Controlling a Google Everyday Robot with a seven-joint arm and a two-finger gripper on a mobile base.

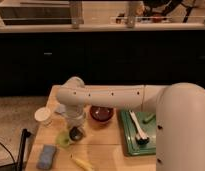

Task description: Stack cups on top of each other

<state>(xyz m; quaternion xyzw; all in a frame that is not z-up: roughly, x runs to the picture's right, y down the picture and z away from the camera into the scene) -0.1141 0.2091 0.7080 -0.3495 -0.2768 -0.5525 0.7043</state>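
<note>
Starting at the left edge of the table, a white cup stands behind a blue sponge. Next comes the green cup, upright with its mouth up, and the grey cup touching it or just beside it on the right. The gripper hangs directly over the grey cup; whether it is apart or clamped cannot be told. Stacking probably needs only a short shift left. To the right the red bowl sits near, with the green tray beyond, so room is tight.
</note>
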